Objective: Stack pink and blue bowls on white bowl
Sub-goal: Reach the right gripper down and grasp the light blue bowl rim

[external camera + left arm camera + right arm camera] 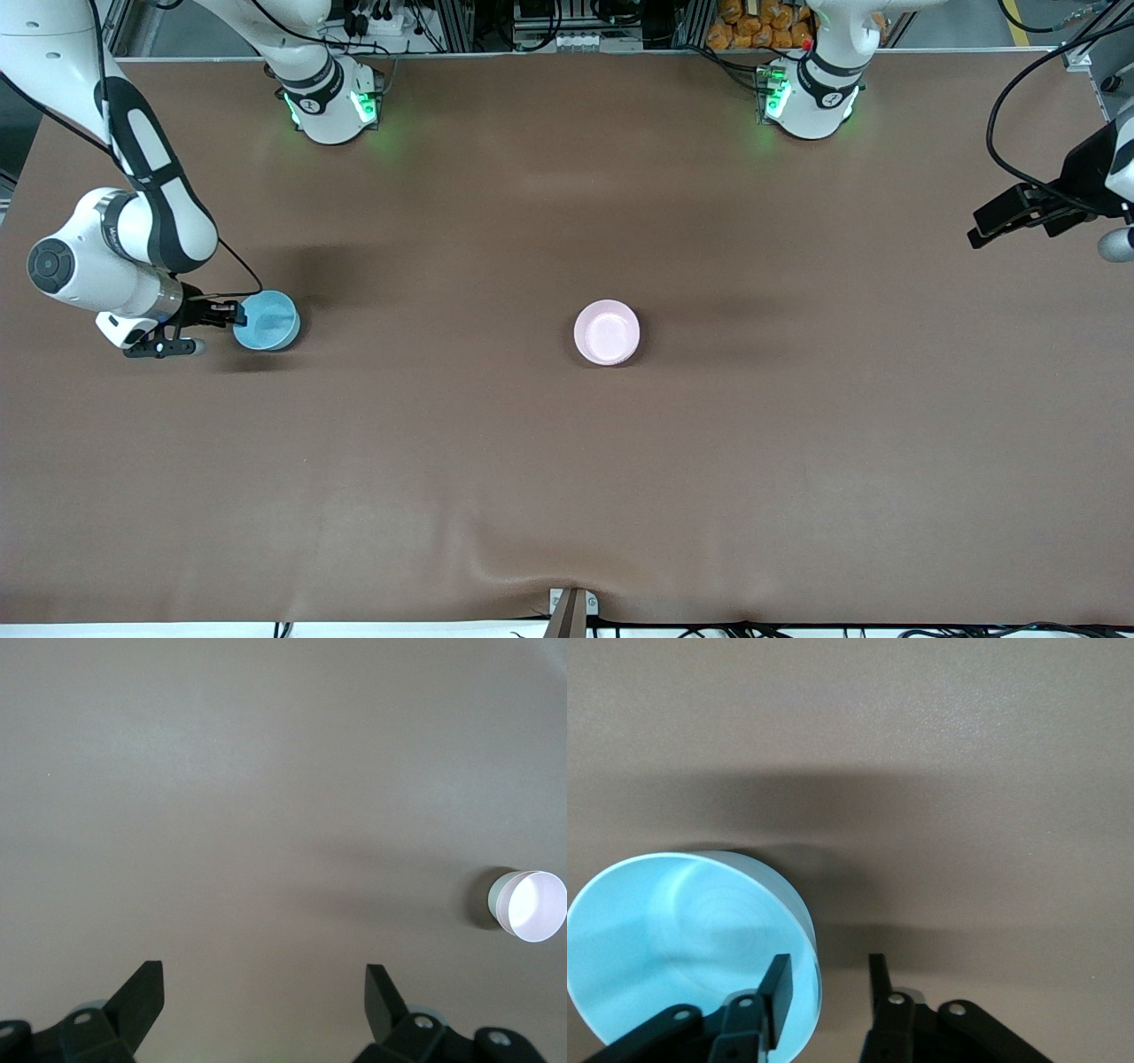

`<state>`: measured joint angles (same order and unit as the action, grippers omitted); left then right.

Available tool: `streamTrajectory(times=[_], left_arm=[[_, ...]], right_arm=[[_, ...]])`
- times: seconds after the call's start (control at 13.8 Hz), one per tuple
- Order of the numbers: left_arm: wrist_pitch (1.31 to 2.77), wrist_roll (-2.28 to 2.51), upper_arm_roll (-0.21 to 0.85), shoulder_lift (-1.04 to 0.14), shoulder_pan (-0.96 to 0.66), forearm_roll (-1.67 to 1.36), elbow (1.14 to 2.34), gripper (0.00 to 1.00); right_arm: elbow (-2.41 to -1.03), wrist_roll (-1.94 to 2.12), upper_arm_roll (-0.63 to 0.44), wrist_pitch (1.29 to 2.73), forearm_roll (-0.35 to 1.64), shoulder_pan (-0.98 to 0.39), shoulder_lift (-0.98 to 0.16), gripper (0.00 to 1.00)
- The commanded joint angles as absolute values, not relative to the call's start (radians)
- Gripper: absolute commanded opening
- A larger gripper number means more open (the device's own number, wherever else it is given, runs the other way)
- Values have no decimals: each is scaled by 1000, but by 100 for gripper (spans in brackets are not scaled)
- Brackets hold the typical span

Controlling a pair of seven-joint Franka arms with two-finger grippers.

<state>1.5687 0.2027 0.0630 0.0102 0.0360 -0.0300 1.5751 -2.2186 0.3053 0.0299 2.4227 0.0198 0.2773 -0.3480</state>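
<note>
Table (567,461): brown surface, seen spread under both arms, with the robot bases along its farthest edge from the front camera
Right arm (133,221): was reached down to the table at its own end, with its wrist brought level with the blue bowl
Left arm (1090,177): was held waiting at its own end of the table, raised above the bare surface
Left gripper (264,992): was seen with its fingers spread wide apart and nothing held between them; only bare table was framed in the gap
Right gripper (828,985): was placed at the rim of the blue bowl, one finger inside the bowl and the other outside its wall; the fingers were drawn partly together around the wall, and whether they were pressed firmly against it could not be told
Pink bowl (607,332): was seated upright near the middle of the table, well apart from both grippers; its rim was shown as a pale pink in the front view and nearly white in the left wrist view
Blue bowl (266,320): was seated upright on the table toward the right arm's end, well apart from the pink bowl, with the right gripper at its rim
</note>
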Motion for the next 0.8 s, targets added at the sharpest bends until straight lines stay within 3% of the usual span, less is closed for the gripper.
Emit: streamTrajectory(times=[0.0,0.22,0.72], left_arm=[[1584,184,64,14,40,-46,1588,100],[1601,183,69,-1,37,-46,1588,100],[1600,183,71,0,37,-44,1589,100]], right_arm=[[-2226,334,41,2447,40,291,-351,0],[-2224,321,46,2427,43,278,-342,0],[-2090,198,80,2153,204,177,-293,0]])
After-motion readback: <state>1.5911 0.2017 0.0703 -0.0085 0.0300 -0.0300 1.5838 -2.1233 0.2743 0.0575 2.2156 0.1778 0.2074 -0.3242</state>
